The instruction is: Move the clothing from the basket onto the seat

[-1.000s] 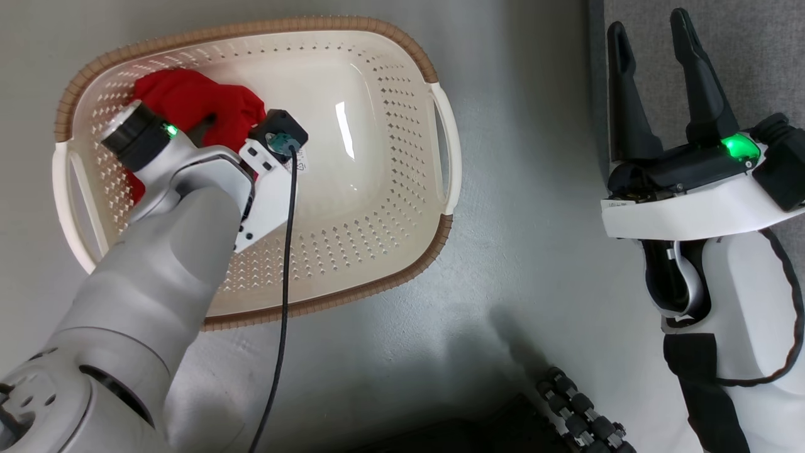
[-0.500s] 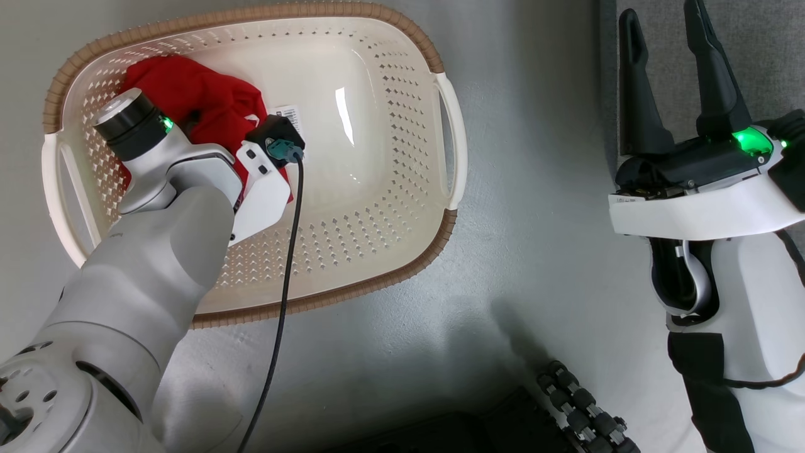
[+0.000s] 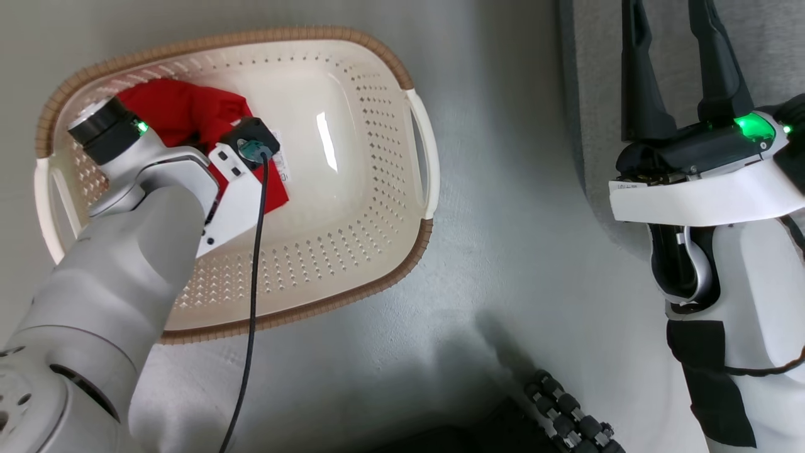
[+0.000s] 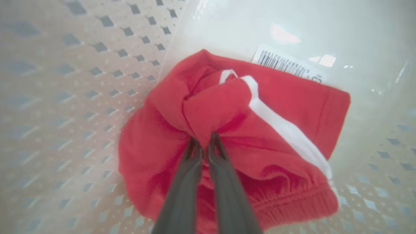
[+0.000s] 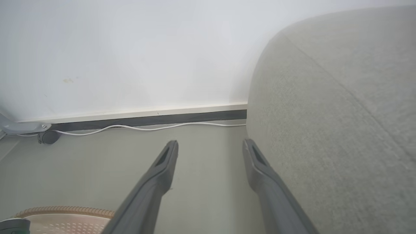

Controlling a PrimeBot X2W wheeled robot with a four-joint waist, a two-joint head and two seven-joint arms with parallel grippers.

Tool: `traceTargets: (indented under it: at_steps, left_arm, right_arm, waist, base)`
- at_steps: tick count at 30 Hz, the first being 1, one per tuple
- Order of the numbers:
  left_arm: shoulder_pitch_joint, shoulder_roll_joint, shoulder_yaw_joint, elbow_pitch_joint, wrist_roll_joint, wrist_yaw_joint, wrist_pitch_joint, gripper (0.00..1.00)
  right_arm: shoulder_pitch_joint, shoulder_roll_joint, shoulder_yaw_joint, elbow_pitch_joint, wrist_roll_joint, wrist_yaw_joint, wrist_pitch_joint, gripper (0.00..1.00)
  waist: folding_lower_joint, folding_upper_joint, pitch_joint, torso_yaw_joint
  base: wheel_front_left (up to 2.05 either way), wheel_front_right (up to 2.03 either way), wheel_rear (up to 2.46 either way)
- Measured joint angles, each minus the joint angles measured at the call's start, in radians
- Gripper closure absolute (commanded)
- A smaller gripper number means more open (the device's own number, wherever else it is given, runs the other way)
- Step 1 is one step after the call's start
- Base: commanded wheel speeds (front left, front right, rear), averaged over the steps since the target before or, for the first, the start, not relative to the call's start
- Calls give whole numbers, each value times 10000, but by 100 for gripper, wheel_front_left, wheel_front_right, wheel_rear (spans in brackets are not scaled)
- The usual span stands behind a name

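In far-left part of basket [image 3: 371, 189], against perforated wall: clothing [image 4: 292, 100], one crumpled red bundle with white stripe [image 4: 282, 126].

Clenched on a raised fold at bundle's middle: left gripper [image 4: 204, 138], tips nearly meeting through cloth.

Spread wide, holding nothing: right gripper [image 5: 211, 144], above floor [image 3: 503, 220] beside seat [image 5: 341, 113], at right.

Judged light, limp, unbreakable; likely to droop and trail on lifting, gathered waistband [image 4: 292, 201] hanging lowest. Thick bunched fold the better hold; thin single edge apt to slip free.
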Motion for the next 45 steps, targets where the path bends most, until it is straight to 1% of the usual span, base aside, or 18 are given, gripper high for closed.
traceTargets:
  at_steps: [5,7,11,12,13,19,23,25,29,33,37,41,45]
  left_arm:
    - [245,-288,169,0,-353,-255,-533,100]
    - [449,-408,278,0,-596,-293,-652,100]
    - [778,-539,336,2,-750,-441,-1039,100]
    - [866,-554,336,0,-769,-439,-1237,100]
    - [1145,-554,339,-2,-786,-437,-1670,100]
    - [1914,-723,650,8,-1386,-449,-2656,100]
    - [2136,-961,999,2,-1896,-617,-3218,100]
    - [2265,-1030,1141,2,-2057,-725,-3407,100]
    - [2708,-1212,1421,-123,-2500,-744,-3605,100]
    - [2932,-1246,1714,-341,-2865,-878,-3664,100]
    - [3219,-1256,2150,-1026,-3264,-821,-3666,100]
    - [3733,-1283,2330,-1958,-3505,-642,-3666,100]
    - [4095,-1290,2520,-2571,-3668,-416,-3668,100]
  right_arm:
    - [-1,2,-31,268,-29,0,0,0]
    - [-1,2,-84,368,-98,0,0,0]
    - [3,2,-127,640,-274,0,-2,0]
    - [3,4,-130,690,-309,0,-2,0]
    - [9,2,-155,867,-368,0,0,0]
    - [63,0,-190,1298,-525,0,-2,0]
    - [254,-2,-274,1611,-752,0,0,0]
    - [365,-4,-301,1776,-920,0,-2,0]
    - [682,-4,-360,2092,-1066,0,-2,0]
    - [962,-6,-368,2372,-1070,0,0,0]
    - [1240,-8,-368,2585,-1189,0,0,0]
    - [1639,-10,-357,2849,-1480,0,0,0]
    - [2026,-10,-378,3083,-1586,0,0,0]
  waist:
    - [0,0,-610,14]
    - [0,0,-877,49]
    - [1,0,-1441,156]
    - [0,0,-1583,186]
    - [1,0,-1875,260]
    - [0,0,-2810,516]
    - [0,1,-3471,725]
    - [0,1,-3813,845]
    - [1,1,-4497,1130]
    - [0,1,-5157,1434]
    - [1,0,-5814,1710]
    - [0,1,-6469,1951]
    - [1,0,-7081,2161]
  base:
    - [0,0,0]
    - [0,0,0]
    - [0,0,0]
    - [0,0,0]
    - [0,0,0]
    - [0,0,0]
    - [0,0,0]
    - [0,0,0]
    - [0,0,0]
    - [0,0,0]
    - [0,0,0]
    - [0,0,0]
    - [0,0,0]
